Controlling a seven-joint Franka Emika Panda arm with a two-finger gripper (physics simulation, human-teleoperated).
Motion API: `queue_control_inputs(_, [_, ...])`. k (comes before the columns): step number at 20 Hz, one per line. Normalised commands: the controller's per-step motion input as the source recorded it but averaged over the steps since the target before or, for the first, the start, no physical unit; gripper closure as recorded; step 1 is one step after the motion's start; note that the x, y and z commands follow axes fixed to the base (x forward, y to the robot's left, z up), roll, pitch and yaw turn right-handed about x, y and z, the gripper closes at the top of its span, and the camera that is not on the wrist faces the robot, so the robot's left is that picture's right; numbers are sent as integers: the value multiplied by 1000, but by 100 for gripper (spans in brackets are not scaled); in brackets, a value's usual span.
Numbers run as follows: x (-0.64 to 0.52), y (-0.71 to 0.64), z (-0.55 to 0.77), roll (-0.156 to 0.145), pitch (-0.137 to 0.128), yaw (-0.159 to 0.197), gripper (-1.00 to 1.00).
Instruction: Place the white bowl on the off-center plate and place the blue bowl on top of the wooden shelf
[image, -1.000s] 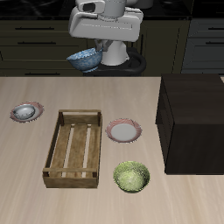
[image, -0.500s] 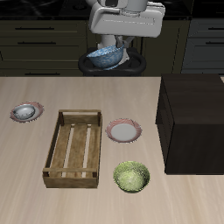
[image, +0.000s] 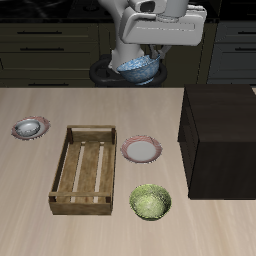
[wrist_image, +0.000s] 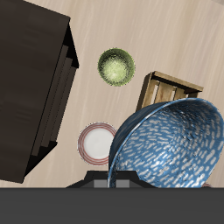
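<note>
- The two-finger gripper (image: 143, 62) is clamped on the rim of the blue bowl (wrist_image: 171, 144), a small round bowl with a paler mottled pattern inside, and holds it in the air above the table's back edge (in the wrist view the bowl is tilted, its inside facing the camera).
- In the exterior view the blue bowl shows just under the white gripper body, at about 12 o'clock from the middle plate.
- The wooden shelf (image: 220, 137), a large, almost black boxy cabinet block with a flat top, stands on the table at about 4 o'clock from the held bowl, well apart from it; its top is bare.
- A small round flat plate with a pink-red rim and pale centre (image: 141, 150) lies between the shelf and the light slatted wooden crate (image: 85, 170), just beside the crate's corner.
- A yellow-green bowl (image: 150, 202) sits at 6 o'clock from that plate, near the table's front edge.
- The white bowl (image: 29, 127), small with a greyish inside, rests on the off-center plate (image: 18, 133), the second pink-rimmed plate, at about 10 o'clock from the crate.
- The light wooden table (image: 120, 110) carries all of these.
</note>
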Motion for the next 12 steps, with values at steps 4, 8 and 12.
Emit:
queue_control_inputs(4, [108, 346, -87, 1, 11, 16, 100])
queue_control_inputs(8, [62, 275, 41, 7, -3, 1, 100])
queue_control_inputs(12, [-47, 417, 7, 19, -9, 24, 100])
